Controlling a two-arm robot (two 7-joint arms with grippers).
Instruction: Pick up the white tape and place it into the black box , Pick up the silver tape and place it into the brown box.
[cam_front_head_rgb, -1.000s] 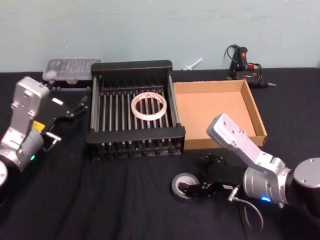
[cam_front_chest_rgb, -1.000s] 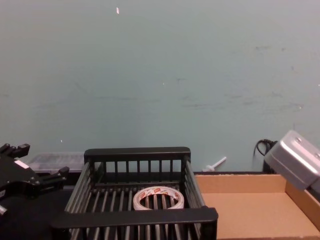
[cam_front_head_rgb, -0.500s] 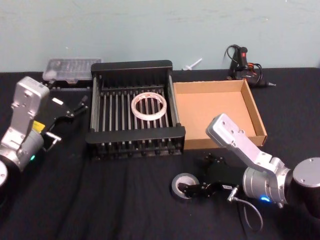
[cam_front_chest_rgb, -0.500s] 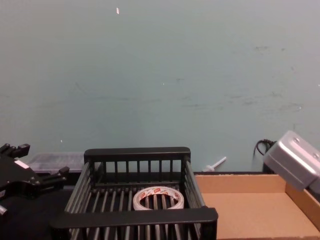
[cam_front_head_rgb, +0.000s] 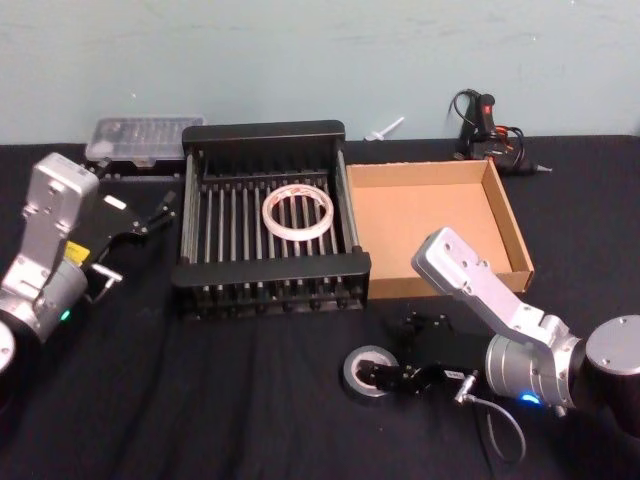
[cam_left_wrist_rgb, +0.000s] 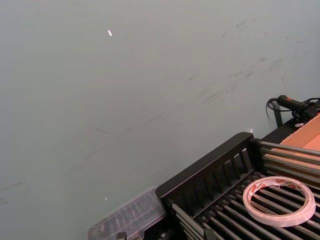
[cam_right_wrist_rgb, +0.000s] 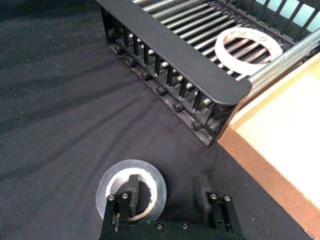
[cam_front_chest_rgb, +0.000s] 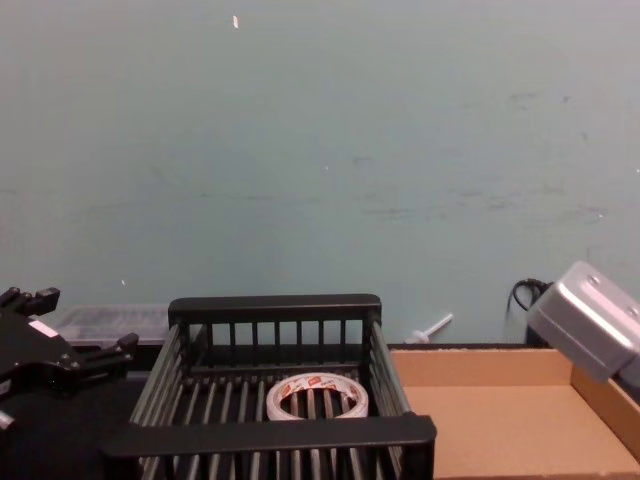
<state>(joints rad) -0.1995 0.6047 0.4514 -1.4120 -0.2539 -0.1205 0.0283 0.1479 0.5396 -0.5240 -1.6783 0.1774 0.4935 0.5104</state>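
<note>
A: What is seen at the far left?
B: The left gripper (cam_front_head_rgb: 150, 218) is held above the black cloth (cam_front_head_rgb: 200, 400), just beside the crate's left wall, with its fingers parted and nothing between them. A clear case (cam_front_head_rgb: 137, 138) is seen behind it, against the wall.

A: And next to that?
B: The crate (cam_front_head_rgb: 270, 275) is found left of centre. The white tape (cam_front_head_rgb: 298, 212) is laid flat on the crate's bars, toward the back right part of the floor. It is well apart from both grippers.

A: Then the tray?
B: The tray (cam_front_head_rgb: 510, 225) is set touching the crate's right side. Behind it a cabled tool (cam_front_head_rgb: 487, 125) is seen near the wall.

A: Where is the silver tape?
B: The silver tape (cam_right_wrist_rgb: 131, 189) is laid flat on the cloth, in front of the crate's front right corner. The right gripper (cam_right_wrist_rgb: 167, 197) is lowered over it with fingers spread: one finger (cam_right_wrist_rgb: 131, 194) is seen inside the roll's hole, the other outside the rim, so one side of the ring is straddled. The ring has not been clamped.
</note>
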